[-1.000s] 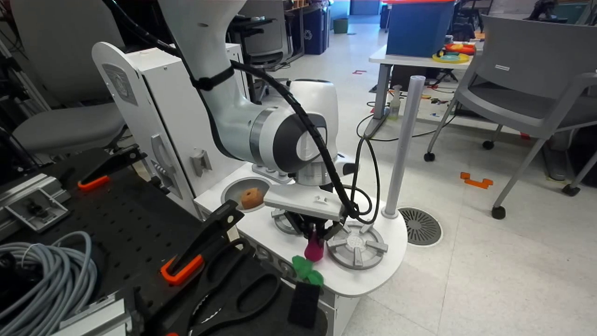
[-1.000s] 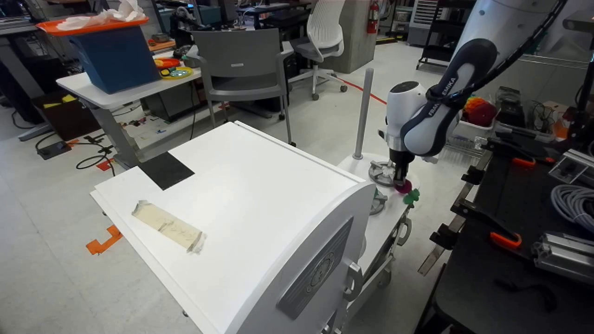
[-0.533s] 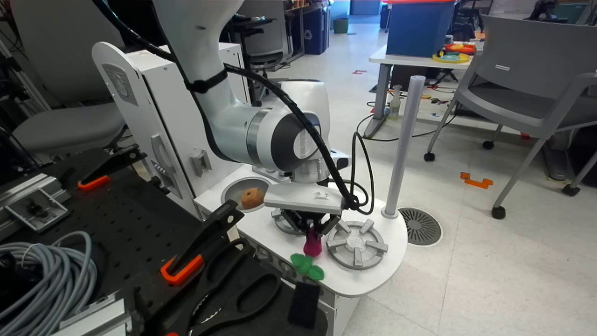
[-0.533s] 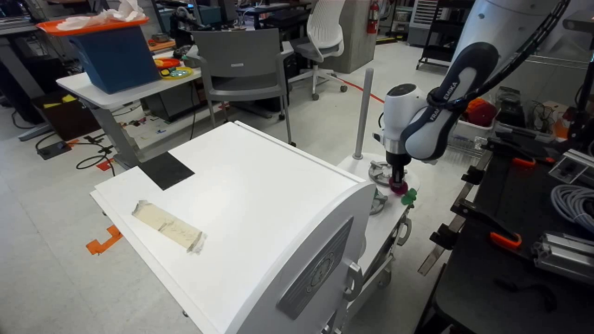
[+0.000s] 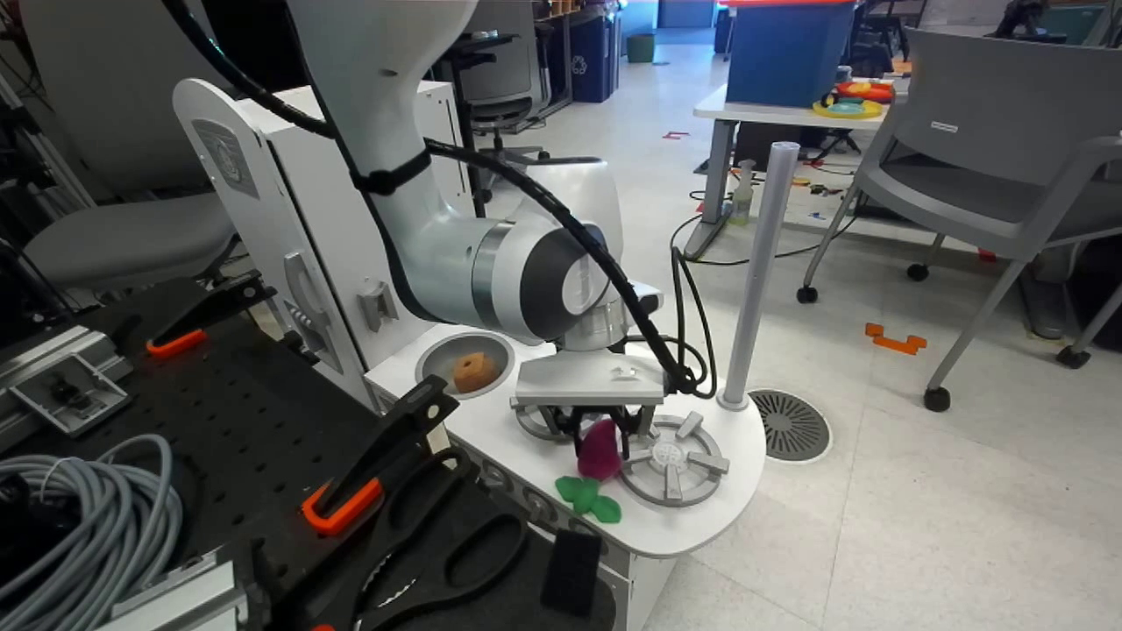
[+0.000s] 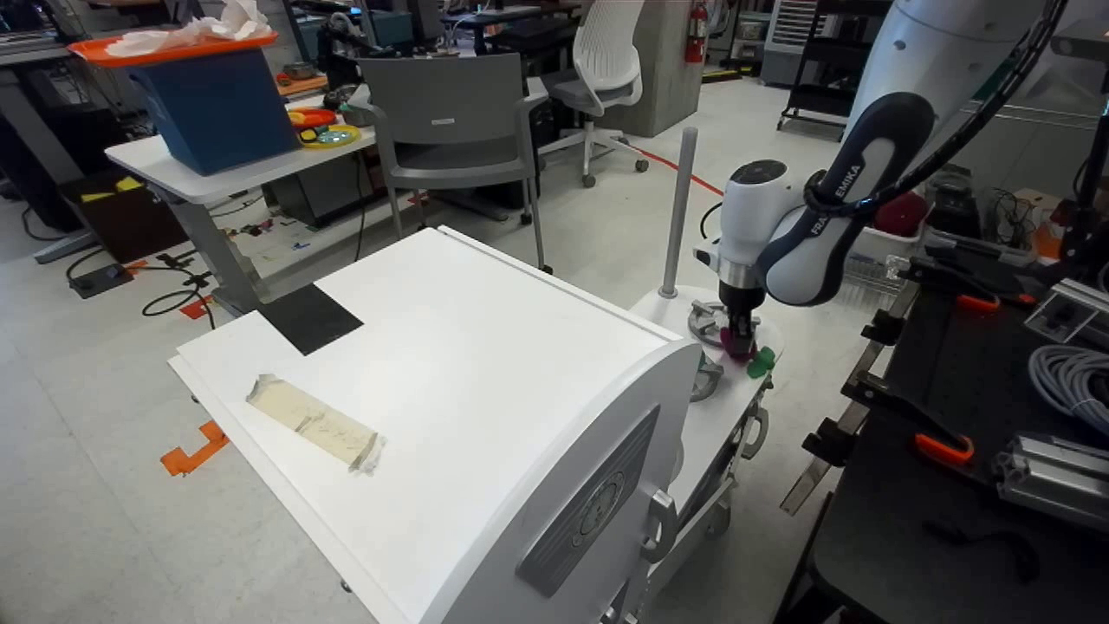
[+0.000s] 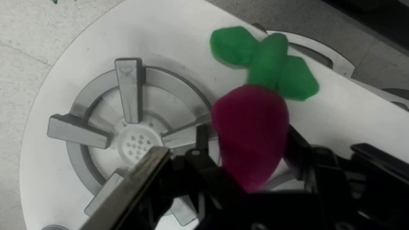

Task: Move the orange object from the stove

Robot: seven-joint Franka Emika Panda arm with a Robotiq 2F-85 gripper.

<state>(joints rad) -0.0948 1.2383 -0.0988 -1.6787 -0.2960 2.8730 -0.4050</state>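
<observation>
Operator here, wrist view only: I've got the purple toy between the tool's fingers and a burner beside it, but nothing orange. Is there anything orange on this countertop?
Observer: Yes. In an exterior view, an orange-brown object lies in a round grey basin.
Operator: And what stands at the basin's end?
Observer: A tall white cabinet.
Operator: Anything tall near the burner before I swing over?
Observer: Yes, a grey pole rises from the countertop near it, in both exterior views.
</observation>
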